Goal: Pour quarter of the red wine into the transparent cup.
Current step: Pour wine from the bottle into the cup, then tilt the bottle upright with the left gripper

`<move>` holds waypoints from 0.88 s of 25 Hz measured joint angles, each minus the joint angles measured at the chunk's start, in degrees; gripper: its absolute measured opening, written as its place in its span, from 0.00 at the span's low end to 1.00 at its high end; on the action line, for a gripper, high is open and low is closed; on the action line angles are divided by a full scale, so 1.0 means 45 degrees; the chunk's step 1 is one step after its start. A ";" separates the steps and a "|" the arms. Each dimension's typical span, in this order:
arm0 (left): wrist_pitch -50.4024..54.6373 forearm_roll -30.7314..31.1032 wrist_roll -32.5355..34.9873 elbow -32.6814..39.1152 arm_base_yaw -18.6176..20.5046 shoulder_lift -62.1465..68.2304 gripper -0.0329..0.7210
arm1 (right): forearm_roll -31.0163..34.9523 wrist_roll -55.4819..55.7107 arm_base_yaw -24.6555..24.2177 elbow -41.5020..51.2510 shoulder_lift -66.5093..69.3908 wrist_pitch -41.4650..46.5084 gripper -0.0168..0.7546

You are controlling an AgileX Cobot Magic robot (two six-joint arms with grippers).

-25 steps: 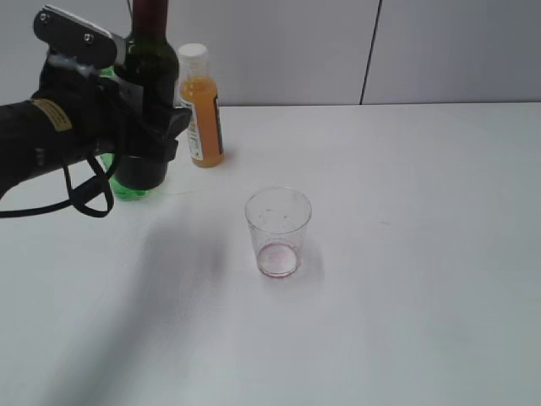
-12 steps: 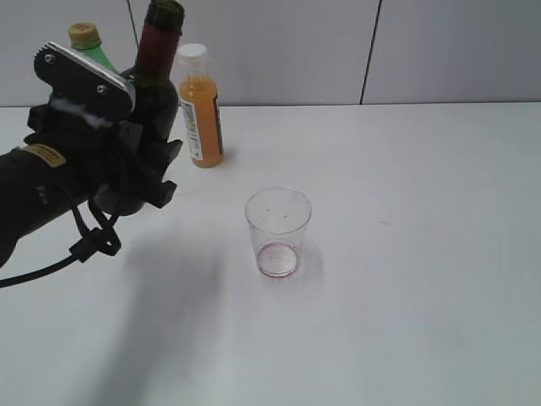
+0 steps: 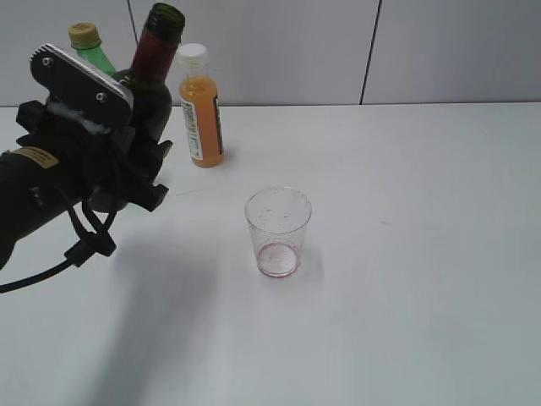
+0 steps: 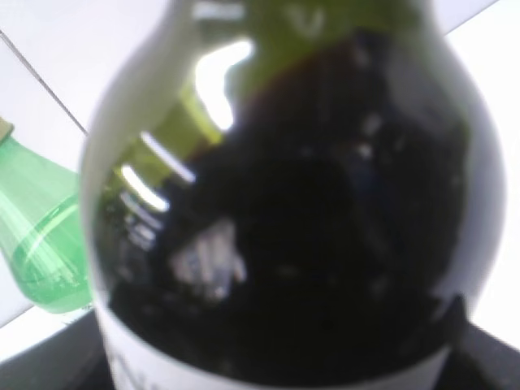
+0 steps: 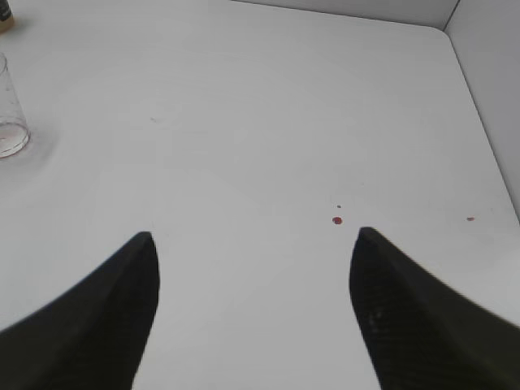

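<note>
White counter [image 3: 406, 321] stretched back to a pale panelled wall [image 3: 456, 51]. Nearest the camera on the right side, the right end effector [image 5: 252, 244] hovered high over bare counter with its two dark fingers spread wide and nothing between them; a few small red drops [image 5: 337, 220] dotted the surface just ahead of it. Toward the middle stood the cup [image 3: 278, 231], upright and clear, with a reddish ring at its base, well apart from both arms. Left of it and farther back, the left end effector [image 3: 127, 165] was clamped around the body of the wine bottle [image 3: 150, 85], which leaned with its open mouth tipped toward the right. In the left wrist view the dark wine [image 4: 325, 244] filled the lower body, green glass showing above its surface. Behind stood a green bottle [image 3: 91, 48] and, just beside the wine bottle, a juice bottle [image 3: 201, 106] with a white cap.
</note>
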 joint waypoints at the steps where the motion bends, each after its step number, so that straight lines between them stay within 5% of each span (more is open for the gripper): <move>1: 0.0000 -0.0025 0.0199 0.0000 0.0000 0.0000 0.78 | 0.0000 0.0000 0.0000 0.0000 0.0000 0.0000 0.78; 22: -0.1946 -0.1799 0.4188 -0.0028 -0.0974 0.2001 0.77 | 0.0000 0.0012 0.0000 0.0000 0.0000 0.0000 0.78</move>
